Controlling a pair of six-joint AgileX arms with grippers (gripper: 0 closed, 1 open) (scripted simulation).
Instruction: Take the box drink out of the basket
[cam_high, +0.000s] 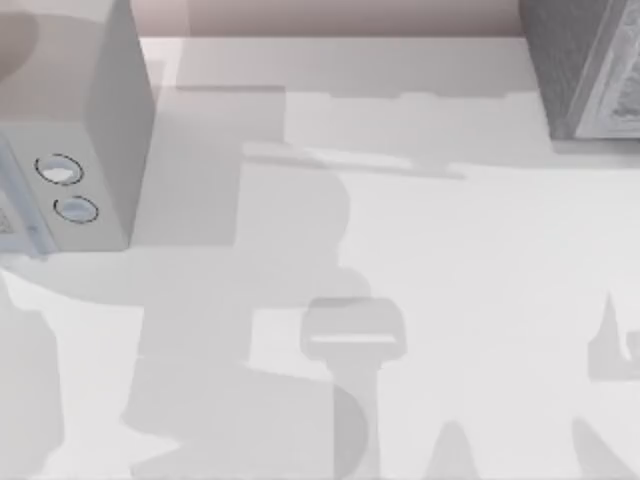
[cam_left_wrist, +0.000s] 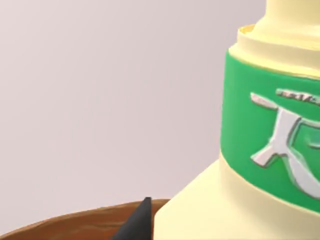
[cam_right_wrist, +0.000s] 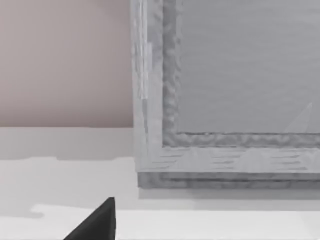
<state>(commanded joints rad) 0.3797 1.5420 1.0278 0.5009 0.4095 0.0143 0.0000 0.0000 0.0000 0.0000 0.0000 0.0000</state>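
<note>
**Status of task.** Judged incomplete. Left gripper (cam_left_wrist: 137, 222) positioned close against the box drink (cam_left_wrist: 240, 200), a pale yellow carton with a green band and silver lettering. Brown rim of the basket (cam_left_wrist: 75, 222) visible just beyond the gripper, so the carton is judged to be at the basket and not yet lifted clear. Pincer state on the left arm: cannot tell whether apart, together or clamped on the carton. Left to do, as judged: confirm the grip, raise the carton above the rim, carry it off and set it on the table (cam_high: 450, 260).

**Surroundings, left to right.**
- At the table's left edge: large white box (cam_high: 90, 130) with two round buttons on its front face. Not the task's item; avoid on any sideways carry.
- Centre: bare table surface crossed by grey shadows. Suitable as a set-down area, as judged.
- At the table's far right corner: grey box (cam_high: 580, 70), standing on the table.

**Right arm.** Right gripper (cam_right_wrist: 97, 222) parked over the table, facing the grey box from near by. Pincer state: cannot tell.

**Obstructions.** Basket rim judged the main hazard: possible snag if the carton is drawn sideways before rising.
</note>
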